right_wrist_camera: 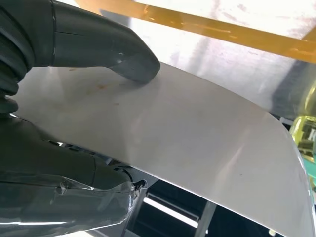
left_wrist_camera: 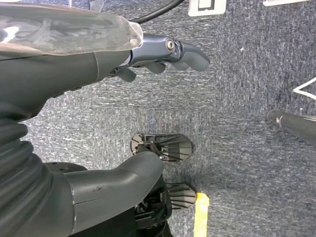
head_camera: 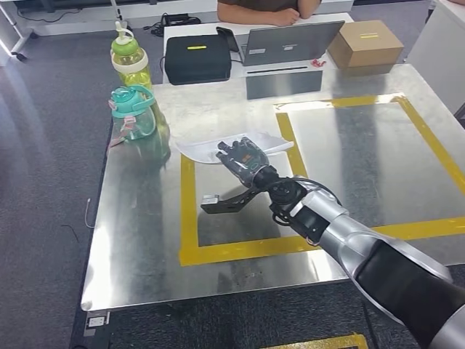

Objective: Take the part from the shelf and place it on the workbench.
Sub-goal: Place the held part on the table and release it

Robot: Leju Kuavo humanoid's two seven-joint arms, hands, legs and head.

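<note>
R hand (head_camera: 244, 161) reaches over the workbench (head_camera: 142, 240), gripping the part (head_camera: 219, 148), a thin pale metal sheet; in the R wrist view the thumb (right_wrist_camera: 126, 59) presses on the sheet's upper face (right_wrist_camera: 193, 133) w/ darker fingers (right_wrist_camera: 74, 168) under it, so the sheet is clamped between them; its far end juts out past the fingers toward the green bottles (head_camera: 137, 120), above the yellow tape line (head_camera: 188, 203); L hand (left_wrist_camera: 111, 98) hangs over grey carpet (left_wrist_camera: 242, 98), fingers apart, holding nothing.
</note>
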